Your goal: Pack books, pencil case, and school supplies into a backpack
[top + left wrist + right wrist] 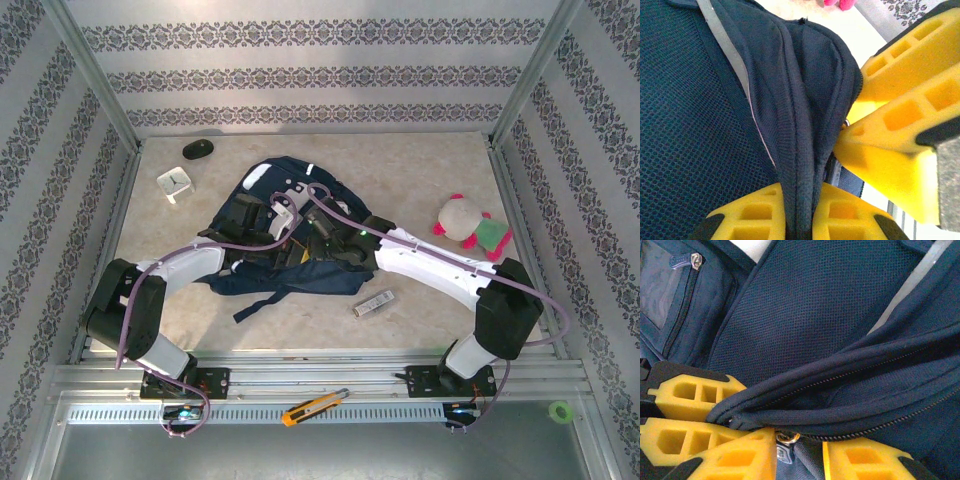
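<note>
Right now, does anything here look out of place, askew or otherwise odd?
Yes. An orange-yellow utility knife lies on the perforated metal rail in front of the arms, off the table, an odd tool for a packing job. The backpack lies crumpled, one strap trailing toward the near edge. Nothing looks spilled or damaged.

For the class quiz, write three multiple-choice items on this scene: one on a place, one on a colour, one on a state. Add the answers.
1. Seen from above, where is the plush toy relative to the backpack? A on top of it; B to its right, apart; C to its left.
2. What colour are the left gripper's fingers? A yellow; B red; C white.
3. The left gripper is: A wide open; B shut on the backpack's fabric; C shut on nothing.
Answers: 1 B, a gap lies between them; 2 A, the left wrist view shows them yellow; 3 B, navy fabric is pinched between its fingers.
</note>
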`<state>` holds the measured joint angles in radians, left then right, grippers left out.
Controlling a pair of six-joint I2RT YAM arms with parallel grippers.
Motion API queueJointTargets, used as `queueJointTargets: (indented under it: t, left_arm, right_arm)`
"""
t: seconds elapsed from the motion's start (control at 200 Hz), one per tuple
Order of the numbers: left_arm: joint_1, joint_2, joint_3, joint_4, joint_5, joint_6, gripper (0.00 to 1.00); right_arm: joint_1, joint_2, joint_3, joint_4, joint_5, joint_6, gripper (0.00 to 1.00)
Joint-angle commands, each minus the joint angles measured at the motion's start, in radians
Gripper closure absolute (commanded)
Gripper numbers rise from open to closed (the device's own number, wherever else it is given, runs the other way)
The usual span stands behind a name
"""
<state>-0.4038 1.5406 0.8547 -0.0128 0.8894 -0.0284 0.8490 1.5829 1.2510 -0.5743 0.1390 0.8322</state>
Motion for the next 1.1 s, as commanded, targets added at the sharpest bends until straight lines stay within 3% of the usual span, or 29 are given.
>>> queueJointTargets:
  t: [0.0,0.2,0.375,0.764,0.964,1.094]
  left_arm:
    - [-0.007,-0.021,-0.02,0.008,0.132,-0.045,1.0]
    - [-0.009,-0.022,-0.045,0.054,0.12,-0.09,1.0]
    - [-0.01,-0.02,-0.047,0.058,0.09,-0.095,1.0]
    - [-0.016,-0.023,-0.049,0.028,-0.021,-0.079,1.0]
    - [-0.017,-0.021,-0.051,0.036,-0.02,-0.087,1.0]
    - [-0.019,-0.021,-0.056,0.057,-0.018,-0.107,1.0]
  right_arm:
    - [-0.035,0.015,-0.046,-0.064,0.152,0.007,0.76]
    - [-0.058,-0.015,-0.068,-0.125,0.198,-0.006,0.82]
    - [-0.045,-0.029,-0.054,-0.191,0.247,-0.005,0.74]
    - [-0.016,-0.145,-0.005,-0.351,0.356,-0.006,0.74]
    - [-0.006,-0.215,-0.051,-0.19,0.18,-0.077,0.66]
    - [0.029,-0.175,-0.034,-0.142,0.106,0.016,0.63]
